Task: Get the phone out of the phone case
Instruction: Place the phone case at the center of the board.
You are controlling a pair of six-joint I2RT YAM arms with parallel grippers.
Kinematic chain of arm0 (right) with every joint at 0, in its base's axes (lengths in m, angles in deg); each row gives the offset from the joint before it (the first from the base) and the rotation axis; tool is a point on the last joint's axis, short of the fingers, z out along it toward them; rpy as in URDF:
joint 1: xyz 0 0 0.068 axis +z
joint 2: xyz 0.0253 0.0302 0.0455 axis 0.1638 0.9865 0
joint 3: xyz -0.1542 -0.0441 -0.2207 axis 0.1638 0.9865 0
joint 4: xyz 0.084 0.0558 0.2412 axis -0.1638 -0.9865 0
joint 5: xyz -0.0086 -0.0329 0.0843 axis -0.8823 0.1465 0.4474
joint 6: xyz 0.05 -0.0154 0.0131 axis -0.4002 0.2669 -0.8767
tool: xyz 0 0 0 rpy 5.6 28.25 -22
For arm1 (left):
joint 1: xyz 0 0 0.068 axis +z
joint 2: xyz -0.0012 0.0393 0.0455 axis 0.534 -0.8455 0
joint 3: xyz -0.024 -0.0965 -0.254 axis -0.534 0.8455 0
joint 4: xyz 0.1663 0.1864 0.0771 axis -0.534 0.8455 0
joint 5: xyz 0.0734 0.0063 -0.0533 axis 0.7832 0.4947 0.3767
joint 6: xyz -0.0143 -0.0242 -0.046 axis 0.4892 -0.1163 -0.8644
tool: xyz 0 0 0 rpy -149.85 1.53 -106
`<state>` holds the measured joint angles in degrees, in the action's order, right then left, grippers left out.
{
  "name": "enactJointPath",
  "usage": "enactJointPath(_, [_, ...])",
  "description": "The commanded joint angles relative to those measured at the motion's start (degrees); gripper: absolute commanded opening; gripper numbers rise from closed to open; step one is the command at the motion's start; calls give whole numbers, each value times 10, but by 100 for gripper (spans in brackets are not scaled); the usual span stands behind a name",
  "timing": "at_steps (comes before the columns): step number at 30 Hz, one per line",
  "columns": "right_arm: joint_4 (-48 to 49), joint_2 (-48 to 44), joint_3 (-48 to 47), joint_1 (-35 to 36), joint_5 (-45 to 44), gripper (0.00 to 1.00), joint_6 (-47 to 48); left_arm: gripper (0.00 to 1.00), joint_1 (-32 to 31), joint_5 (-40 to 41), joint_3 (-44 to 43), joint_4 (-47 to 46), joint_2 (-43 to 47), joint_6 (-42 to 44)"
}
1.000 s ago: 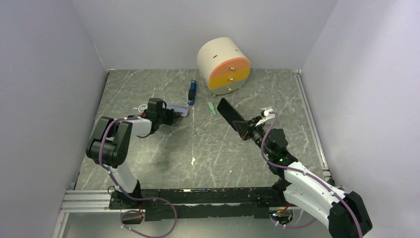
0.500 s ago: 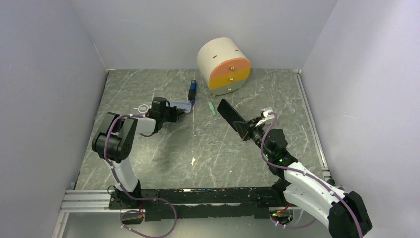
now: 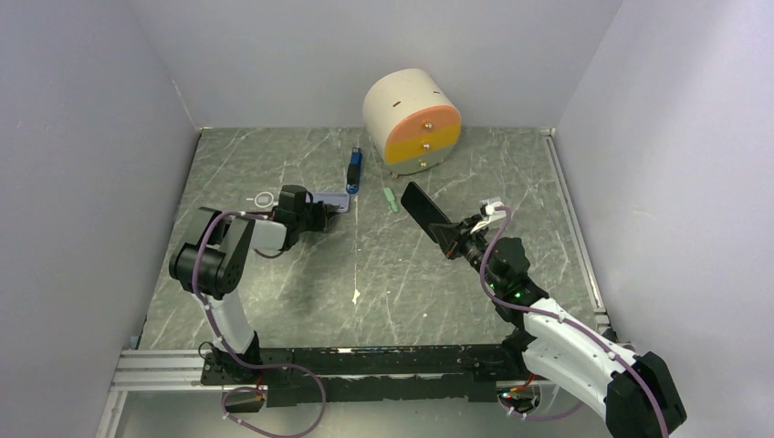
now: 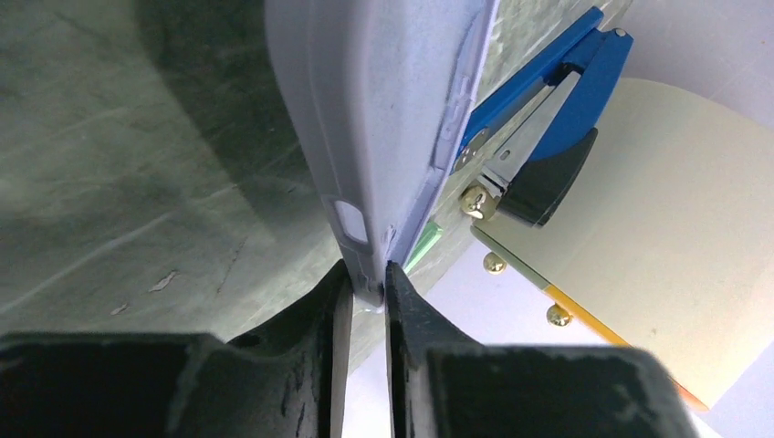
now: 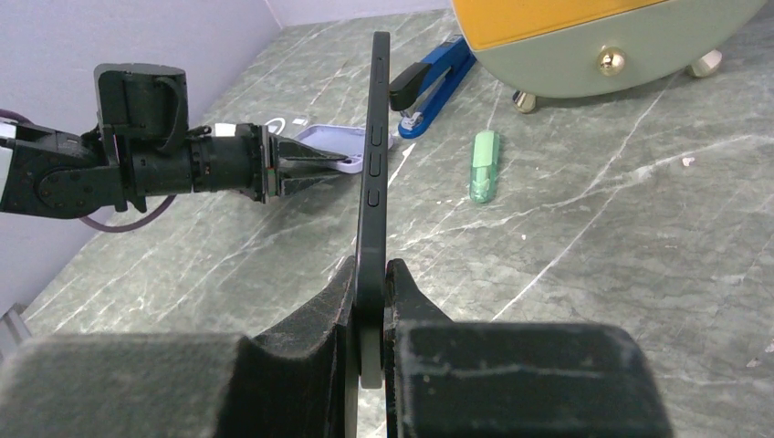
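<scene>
Marble table (image 3: 392, 265) | left tool (image 4: 365, 283) pinches case (image 4: 383, 109) | right tool (image 5: 370, 301) hides phone (image 5: 374, 137) base

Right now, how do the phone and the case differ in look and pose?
Colour: the phone is black, the case pale lilac. Holder: the right gripper holds the phone, the left gripper the case. Pose: the phone is raised off the table, tilted up; the case sits low near the blue stapler. Shared: each is pinched at one end by a shut gripper.
</scene>
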<state>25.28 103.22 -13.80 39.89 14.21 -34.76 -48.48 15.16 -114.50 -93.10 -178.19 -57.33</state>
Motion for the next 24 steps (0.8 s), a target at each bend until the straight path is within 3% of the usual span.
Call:
enactJointPath(1, [51,-9,-9,-2,-7,0,9,26,3,21,9,-17,4,-6])
enactJointPath(9, [51,-8,-10,-2,-7,0,9,45,4,34,30,-11,37,3])
enactJointPath(18, [51,-10,-9,-3,-6,0,8,66,-5,58,39,113,138,78])
enactJointPath(21, [50,-10,-10,-2,-6,0,9,69,-8,58,27,137,157,143])
enactJointPath(24, [50,-11,-9,-3,-6,0,9,75,-16,45,-44,187,147,257])
